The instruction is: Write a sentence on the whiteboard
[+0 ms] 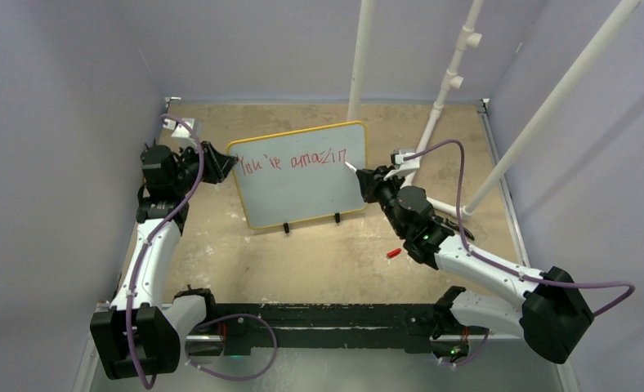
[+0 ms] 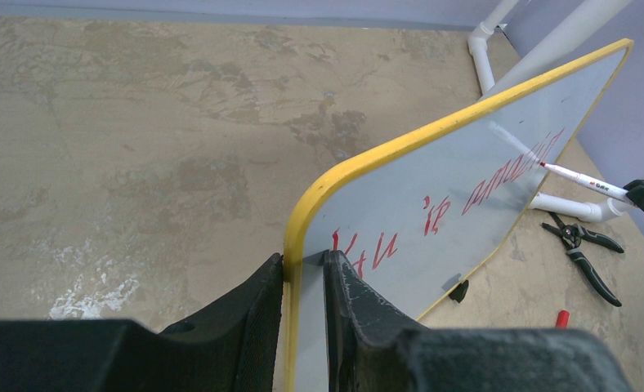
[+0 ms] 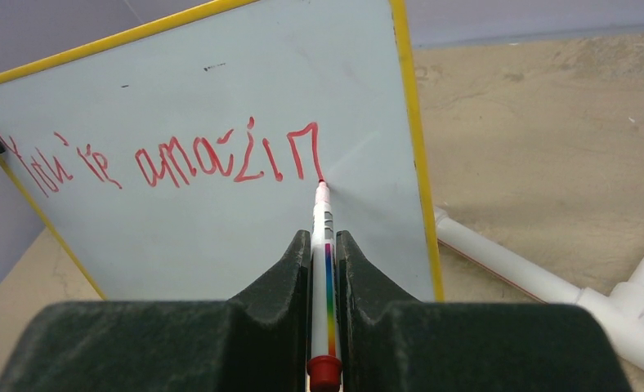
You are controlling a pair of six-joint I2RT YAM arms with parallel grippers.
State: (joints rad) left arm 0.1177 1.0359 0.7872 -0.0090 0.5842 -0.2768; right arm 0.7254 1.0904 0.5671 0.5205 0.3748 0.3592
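Observation:
The whiteboard (image 1: 302, 184) stands tilted on small black feet mid-table, yellow-framed, with red writing "You're amazin" along its top. My left gripper (image 1: 221, 166) is shut on the board's left edge; in the left wrist view its fingers (image 2: 253, 310) pinch the yellow frame (image 2: 302, 216). On the board's right side my right gripper (image 1: 365, 178) is shut on a white marker (image 3: 324, 269) with a rainbow stripe and red end. The marker's red tip touches the whiteboard (image 3: 221, 220) at the foot of the last letter.
A red marker cap (image 1: 393, 253) lies on the tan table right of the board. Black pliers (image 2: 584, 249) lie near white PVC pipes (image 1: 458, 73) at the back right. Purple walls enclose the table.

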